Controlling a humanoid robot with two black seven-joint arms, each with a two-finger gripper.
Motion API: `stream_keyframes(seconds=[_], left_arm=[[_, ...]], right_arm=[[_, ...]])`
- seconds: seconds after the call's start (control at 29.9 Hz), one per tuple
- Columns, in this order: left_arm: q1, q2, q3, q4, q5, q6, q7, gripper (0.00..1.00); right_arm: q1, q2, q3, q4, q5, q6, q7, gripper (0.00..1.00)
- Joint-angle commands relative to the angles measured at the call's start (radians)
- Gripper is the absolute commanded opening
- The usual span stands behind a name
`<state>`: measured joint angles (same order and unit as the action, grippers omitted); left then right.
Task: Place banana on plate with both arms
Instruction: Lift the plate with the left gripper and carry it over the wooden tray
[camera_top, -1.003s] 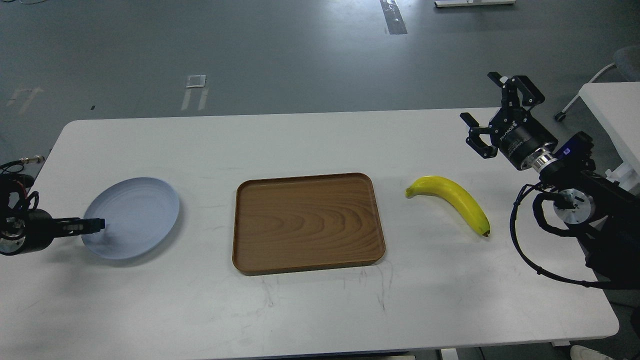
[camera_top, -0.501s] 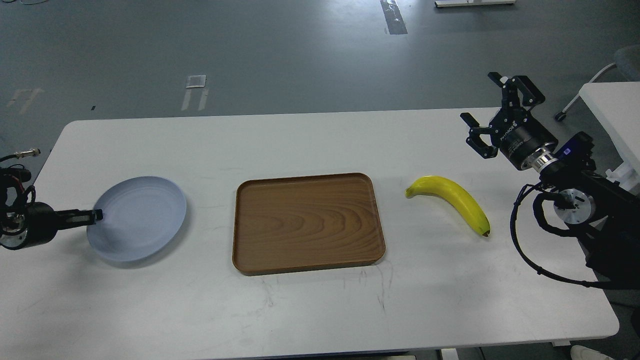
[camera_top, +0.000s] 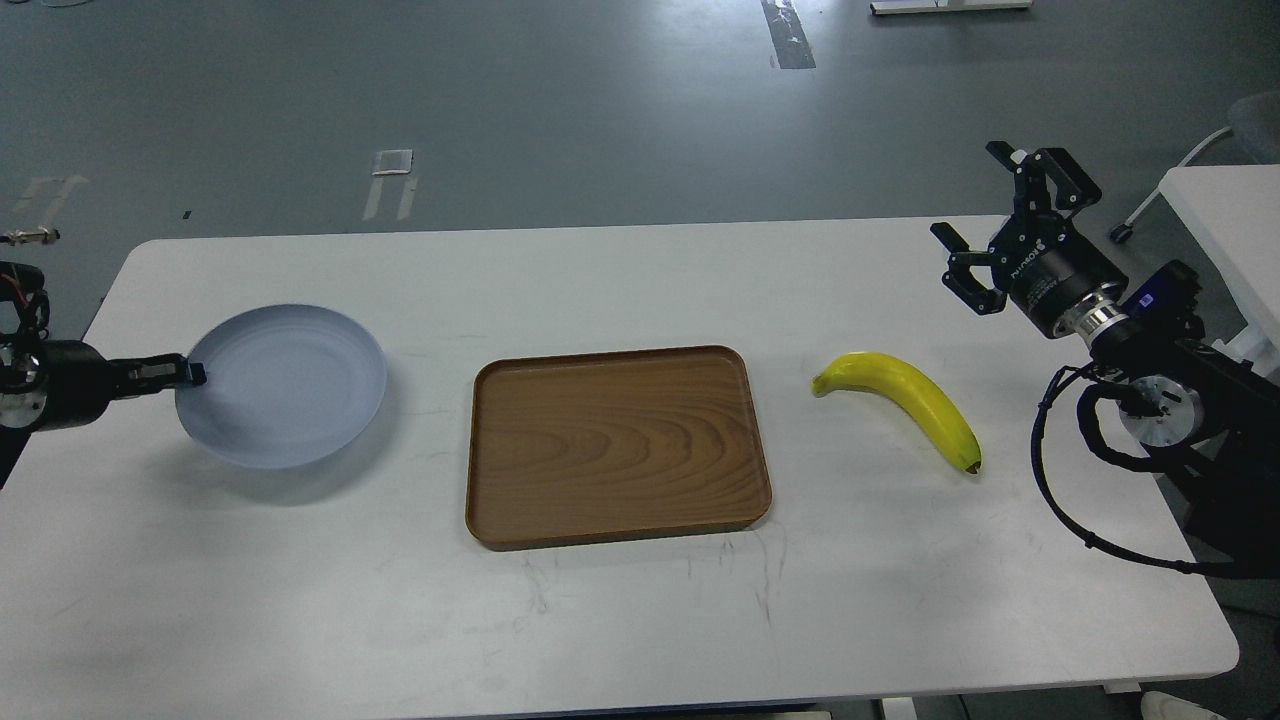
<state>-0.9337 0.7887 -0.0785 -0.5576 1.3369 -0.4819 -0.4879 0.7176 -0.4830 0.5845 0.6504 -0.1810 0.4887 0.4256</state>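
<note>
The pale blue-grey plate (camera_top: 285, 385) is at the left, lifted above the white table with its shadow beneath it. My left gripper (camera_top: 190, 374) is shut on the plate's left rim and holds it up. The yellow banana (camera_top: 905, 400) lies on the table at the right, stem end toward the tray. My right gripper (camera_top: 985, 225) is open and empty, raised above the table's far right, up and to the right of the banana.
A rectangular brown wood-grain tray (camera_top: 615, 445) lies in the middle of the table (camera_top: 640, 620), between plate and banana. A second white table (camera_top: 1225, 225) and a chair stand at the far right.
My left gripper has lifted the plate and carried it up and a little right. My right gripper has shifted slightly right; the banana has not moved.
</note>
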Motion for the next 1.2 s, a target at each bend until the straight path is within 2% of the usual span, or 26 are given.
stream_keyframes(seconds=[0.0,0.03,0.3,0.47,0.8,1.17], left_arm=[[-0.076,0.004,-0.001,-0.050,-0.012,-0.007,-0.001,0.00],[-0.076,0.004,-0.001,-0.050,-0.012,-0.007,-0.001,0.00],[-0.197,0.000,0.000,-0.284,0.001,-0.007,-0.001,0.00],[-0.226,-0.049,0.000,-0.363,0.083,-0.007,-0.001,0.00],[-0.225,-0.290,0.014,-0.341,0.183,-0.007,-0.001,0.00],[-0.211,-0.477,0.108,-0.170,0.182,-0.007,-0.001,0.00]], right_arm=[[0.000,-0.005,0.000,0.002,0.000,0.000,0.001,1.00],[0.000,-0.005,0.000,0.002,0.000,0.000,0.001,1.00],[0.000,-0.005,0.000,0.000,0.000,0.000,-0.001,1.00],[0.006,-0.005,0.000,-0.002,0.000,0.000,-0.001,1.00],[0.091,-0.005,-0.002,-0.023,0.000,0.000,-0.004,1.00],[0.184,0.009,-0.049,-0.028,0.000,0.000,-0.007,1.00]])
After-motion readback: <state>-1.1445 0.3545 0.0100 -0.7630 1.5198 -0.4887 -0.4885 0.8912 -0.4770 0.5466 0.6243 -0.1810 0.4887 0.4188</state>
